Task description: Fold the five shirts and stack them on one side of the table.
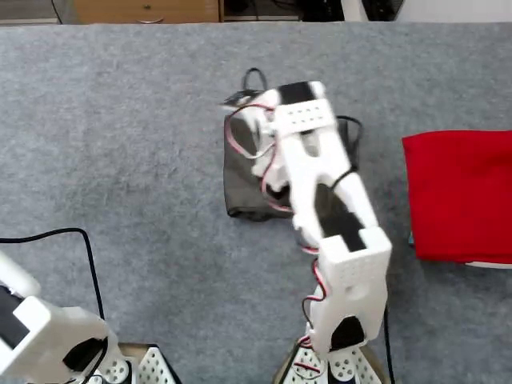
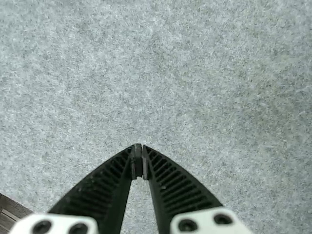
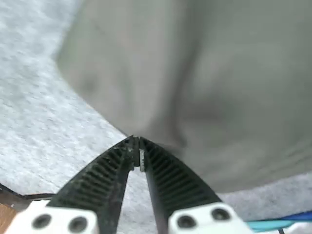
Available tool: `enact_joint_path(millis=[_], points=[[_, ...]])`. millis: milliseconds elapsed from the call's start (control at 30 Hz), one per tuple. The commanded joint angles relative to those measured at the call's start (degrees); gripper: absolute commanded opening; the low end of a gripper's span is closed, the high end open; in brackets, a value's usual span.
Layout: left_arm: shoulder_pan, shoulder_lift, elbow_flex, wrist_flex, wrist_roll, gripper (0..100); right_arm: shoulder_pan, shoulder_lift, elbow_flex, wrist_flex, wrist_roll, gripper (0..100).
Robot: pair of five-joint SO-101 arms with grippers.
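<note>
A dark grey shirt (image 1: 240,188) lies folded at the table's middle, partly hidden under my right arm (image 1: 320,176). In the right wrist view my right gripper (image 3: 138,148) is shut, its tips at the edge of the grey shirt (image 3: 204,87); whether cloth is pinched between them I cannot tell. A folded red shirt (image 1: 460,196) tops a stack at the table's right edge, with a strip of blue and white cloth (image 1: 484,265) showing beneath it. My left gripper (image 2: 138,161) is shut with nothing in it, over bare grey carpet (image 2: 156,73).
My left arm (image 1: 40,336) sits at the near left corner with a black cable (image 1: 84,240) looping beside it. Grey carpet (image 1: 112,136) covers the table. Wooden furniture (image 1: 144,10) stands beyond the far edge. A blue strip (image 3: 278,224) shows near the right gripper's base.
</note>
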Motion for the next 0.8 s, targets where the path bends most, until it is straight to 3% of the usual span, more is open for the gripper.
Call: enact_joint_path(millis=[0,167,367,533,767], points=[[-0.79,-2.42,-2.29,-0.35,-0.26,2,-5.67,-0.75,-0.13,-2.37,-1.67,0.3],[-0.88,-2.42,-2.29,-0.35,-0.26,2,-11.38,7.52,2.24,-6.86,-4.57,0.3],[-0.97,-2.42,-2.29,-0.26,-0.35,2,-15.25,12.09,-2.07,-4.57,-5.19,0.2],[-0.97,-2.51,-2.29,-0.26,-0.35,2,-14.37,12.09,-12.79,3.25,-4.84,0.2],[-0.97,-2.51,-2.29,-0.26,-0.35,2,-8.57,7.60,-18.42,3.34,-4.75,0.2]])
